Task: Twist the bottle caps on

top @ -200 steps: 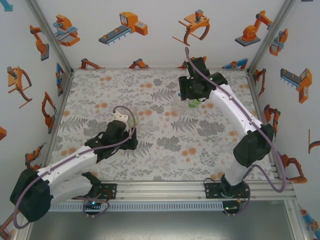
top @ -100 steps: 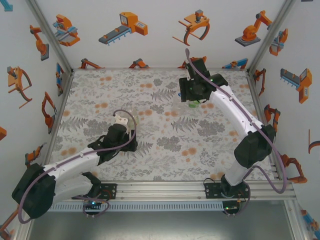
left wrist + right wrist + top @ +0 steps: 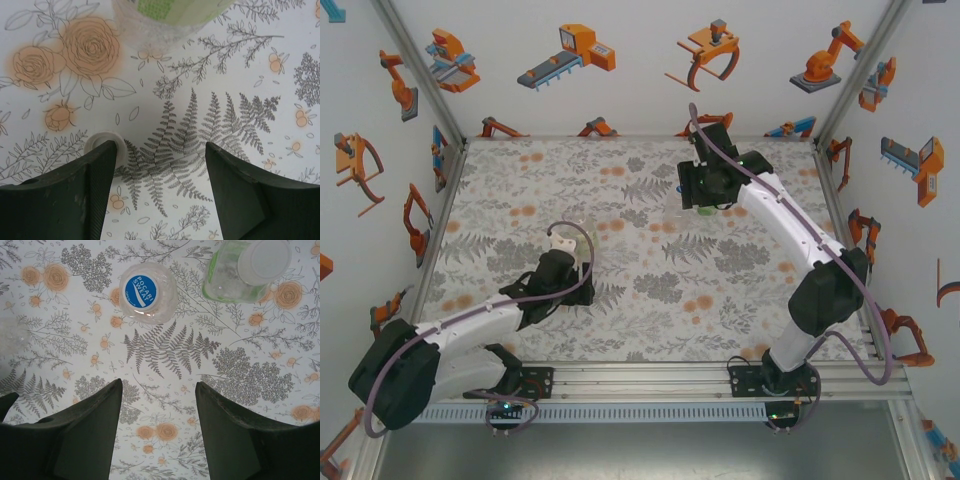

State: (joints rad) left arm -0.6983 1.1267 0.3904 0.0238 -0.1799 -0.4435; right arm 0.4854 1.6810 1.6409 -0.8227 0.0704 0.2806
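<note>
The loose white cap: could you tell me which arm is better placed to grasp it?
Left. The left gripper, open, has the white cap beside one fingertip; the right gripper faces the capped Pocari Sweat bottle and green-tinted bottle.

The left arm (image 3: 470, 325) reaches from its base across the near part of the flower-printed worktop (image 3: 640, 290), and the left gripper (image 3: 566, 262) points down at the cloth left of centre, with a small transparent bottle (image 3: 584, 244) faintly visible just beside it. The right arm (image 3: 790, 225) stretches to the far side, where the right gripper (image 3: 706, 188) hangs over a green-tinted bottle (image 3: 706, 209). How either gripper's fingers stand cannot be told from above.
</note>
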